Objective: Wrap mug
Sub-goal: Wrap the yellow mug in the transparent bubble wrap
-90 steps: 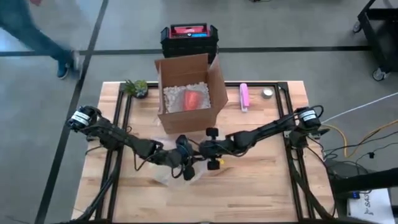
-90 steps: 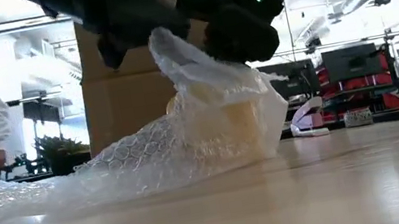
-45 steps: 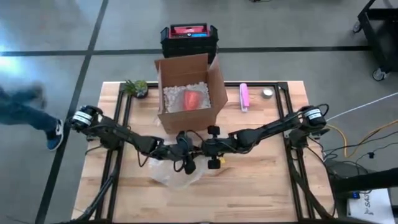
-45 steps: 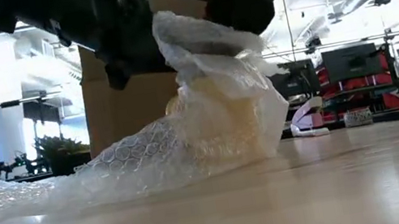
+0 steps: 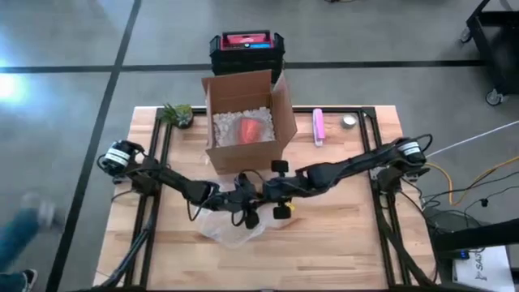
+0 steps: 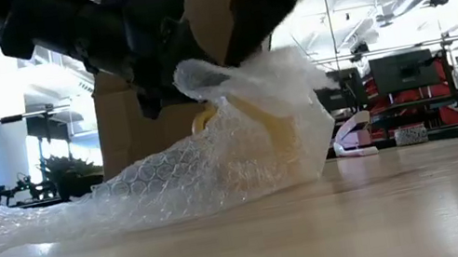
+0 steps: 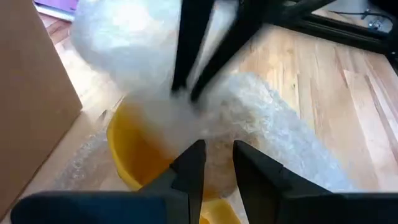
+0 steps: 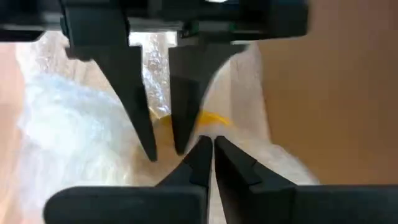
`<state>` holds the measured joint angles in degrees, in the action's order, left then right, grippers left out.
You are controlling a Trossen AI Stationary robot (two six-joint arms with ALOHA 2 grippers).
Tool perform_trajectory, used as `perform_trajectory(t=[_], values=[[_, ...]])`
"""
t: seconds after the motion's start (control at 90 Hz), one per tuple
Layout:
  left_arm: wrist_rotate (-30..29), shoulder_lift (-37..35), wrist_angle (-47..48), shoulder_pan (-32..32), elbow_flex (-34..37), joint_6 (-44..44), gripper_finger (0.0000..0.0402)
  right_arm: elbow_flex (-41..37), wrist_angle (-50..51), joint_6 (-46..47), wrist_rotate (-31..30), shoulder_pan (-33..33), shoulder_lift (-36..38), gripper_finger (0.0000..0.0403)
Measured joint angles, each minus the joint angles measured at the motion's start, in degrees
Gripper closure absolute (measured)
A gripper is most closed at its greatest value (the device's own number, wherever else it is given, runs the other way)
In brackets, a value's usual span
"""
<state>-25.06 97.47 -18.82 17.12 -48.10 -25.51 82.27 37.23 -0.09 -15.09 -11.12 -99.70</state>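
A yellow mug (image 7: 129, 157) lies on the table under a sheet of clear bubble wrap (image 6: 216, 164), just in front of the cardboard box. In the high view both grippers meet over it at mid-table. My left gripper (image 5: 243, 204) is partly open and my right gripper (image 5: 274, 199) is shut on a raised flap of the wrap (image 6: 201, 75). The rest of the sheet trails along the table toward the left (image 6: 0, 225). My left gripper slants down from the table's left. Whether it has any of the wrap gripped between its two fingers, I cannot tell. My right gripper pinches the flap (image 8: 208, 132) at its fingertips, slanting down from the right. The flap stands above the mug, slack.
An open cardboard box (image 5: 247, 122) with packing peanuts and a red thing inside stands right behind the grippers. A small plant (image 5: 177, 113) is at the far left, a pink object (image 5: 319, 126) and a small round tin (image 5: 349, 122) at the far right. A black crate (image 5: 246, 49) sits beyond the table.
The raised flap of bubble wrap has come down lower over the mug, with my right gripper still shut on it. My left gripper has shifted a little toward the box. A person has walked past on the floor to the left.
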Motion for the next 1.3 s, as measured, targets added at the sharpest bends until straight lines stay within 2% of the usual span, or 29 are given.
perform_trajectory(t=[0.111,0.278,0.422,0.511,0.7,0.889,1.122,1.3], values=[[0.01,-0.02,0.15,0.01,-0.02,0.0,0.0328,3.84,9.89,1.26,-0.21,0.03,0.74,0.0402],[0.02,-0.02,0.3,0.02,0.0,0.01,0.0328,2.77,18.78,4.07,-0.09,0.01,3.32,0.0402],[0.02,-0.02,0.28,0.02,0.02,0.01,0.0328,-2.32,18.86,7.1,-2.12,0.03,6.56,0.0402],[0.04,-0.02,0.25,0.02,0.02,0.0,0.0328,-7.05,14.95,8.53,-4.32,0.03,8.28,0.0402],[0.04,-0.02,-0.11,0.02,0.09,0.0,0.0328,-16.18,-3.4,8.05,-3.77,-0.07,8.71,0.0403],[0.09,-0.02,-0.64,0.02,0.09,-0.03,0.0328,-18.59,-21.11,4.64,3.73,0.03,4.94,0.0403],[1.11,-1.36,-0.01,0.09,0.02,-0.08,0.0328,-15.37,-19.83,3.4,4.28,0.35,-2.33,0.0403],[1.16,-4.02,0.84,0.38,0.13,-0.1,0.0328,-14.6,-19.01,2.9,4.55,0.43,-3.96,0.0403]])
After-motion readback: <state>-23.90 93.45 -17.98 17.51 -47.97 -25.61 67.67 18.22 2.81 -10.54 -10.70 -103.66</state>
